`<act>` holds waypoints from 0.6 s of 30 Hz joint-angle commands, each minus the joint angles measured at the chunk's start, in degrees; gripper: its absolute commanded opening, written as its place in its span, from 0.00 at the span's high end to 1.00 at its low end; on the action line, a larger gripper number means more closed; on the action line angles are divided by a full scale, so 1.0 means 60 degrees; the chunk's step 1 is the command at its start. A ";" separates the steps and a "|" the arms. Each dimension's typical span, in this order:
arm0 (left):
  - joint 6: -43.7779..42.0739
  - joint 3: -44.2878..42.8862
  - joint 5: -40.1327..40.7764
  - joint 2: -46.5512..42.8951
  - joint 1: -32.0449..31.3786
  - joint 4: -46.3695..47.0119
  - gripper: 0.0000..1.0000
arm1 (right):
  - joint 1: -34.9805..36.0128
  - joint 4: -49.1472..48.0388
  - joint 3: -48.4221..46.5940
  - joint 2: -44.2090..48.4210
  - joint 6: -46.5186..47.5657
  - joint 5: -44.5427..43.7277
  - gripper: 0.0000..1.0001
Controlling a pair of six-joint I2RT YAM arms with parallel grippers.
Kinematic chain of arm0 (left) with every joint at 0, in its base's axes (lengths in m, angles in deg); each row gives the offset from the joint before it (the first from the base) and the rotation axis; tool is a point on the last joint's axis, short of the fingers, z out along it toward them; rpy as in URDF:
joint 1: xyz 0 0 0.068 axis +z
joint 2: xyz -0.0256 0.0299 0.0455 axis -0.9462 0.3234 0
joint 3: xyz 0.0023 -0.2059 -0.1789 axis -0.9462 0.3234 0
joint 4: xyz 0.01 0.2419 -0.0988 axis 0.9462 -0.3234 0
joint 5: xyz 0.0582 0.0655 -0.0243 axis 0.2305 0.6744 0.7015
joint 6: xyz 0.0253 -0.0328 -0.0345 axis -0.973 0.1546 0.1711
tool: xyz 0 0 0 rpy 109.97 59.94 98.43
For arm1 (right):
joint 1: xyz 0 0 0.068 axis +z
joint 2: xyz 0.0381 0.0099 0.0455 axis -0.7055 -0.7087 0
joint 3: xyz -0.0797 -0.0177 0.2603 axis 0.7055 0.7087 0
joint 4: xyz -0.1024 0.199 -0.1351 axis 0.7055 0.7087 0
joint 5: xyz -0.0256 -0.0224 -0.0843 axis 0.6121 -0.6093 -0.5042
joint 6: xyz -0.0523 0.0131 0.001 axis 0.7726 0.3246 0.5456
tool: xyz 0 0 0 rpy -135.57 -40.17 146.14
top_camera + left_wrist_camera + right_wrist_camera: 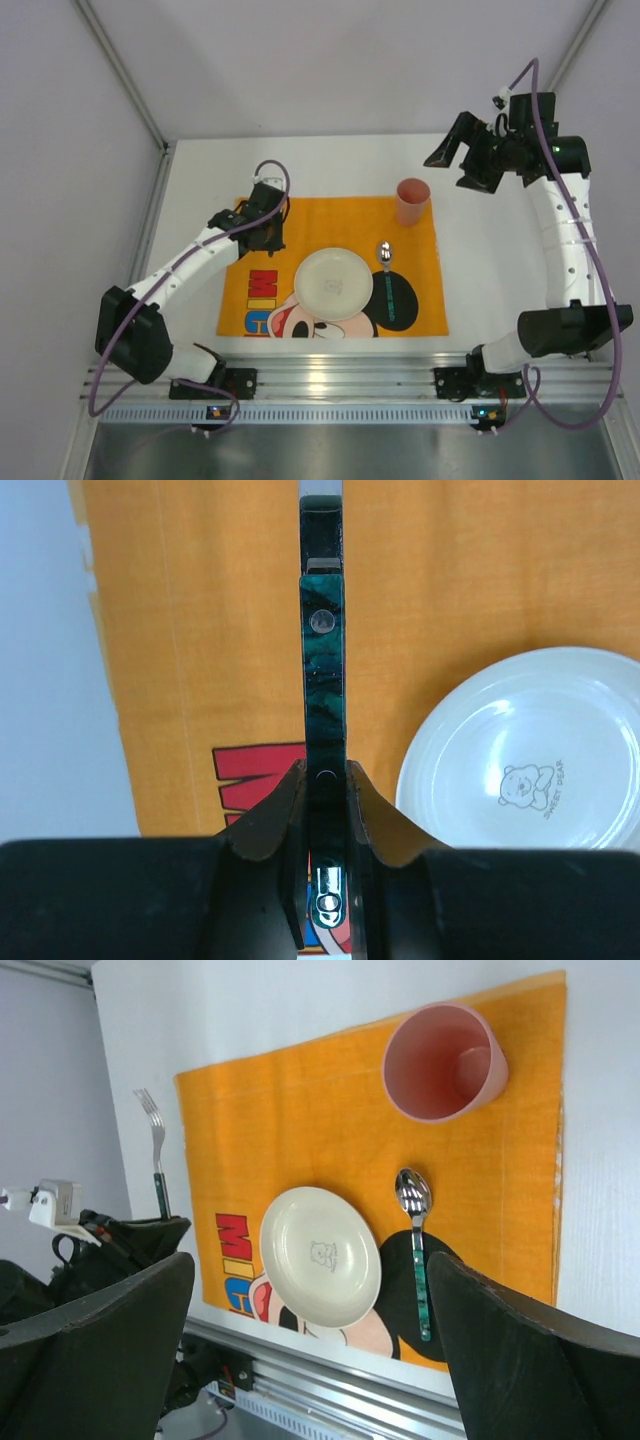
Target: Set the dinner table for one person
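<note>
My left gripper is shut on the green handle of a fork and holds it above the left part of the orange placemat, left of the white plate. The right wrist view shows the fork with its tines pointing away from the gripper. A green-handled spoon lies right of the plate, and a pink cup stands at the placemat's far right corner. My right gripper is open and empty, raised high over the white dinner table at the back right.
The placemat lies on the table, with bare tabletop to its left and beyond it. Grey walls stand on three sides. An aluminium rail runs along the near edge.
</note>
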 commanded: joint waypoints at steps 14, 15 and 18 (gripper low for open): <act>0.1737 0.1720 -0.3517 0.1281 0.1028 -0.0789 1.00 | -0.0028 -0.0762 0.3272 0.1530 0.0155 0.0002 0.00; 0.1796 0.1793 -0.3546 0.1223 0.1028 -0.0847 1.00 | -0.0028 -0.0791 0.3360 0.1618 0.0184 -0.0013 0.00; 0.2030 0.1998 -0.3590 0.1076 0.1028 -0.1052 1.00 | -0.0013 -0.0806 0.3639 0.1750 0.0257 -0.0100 0.00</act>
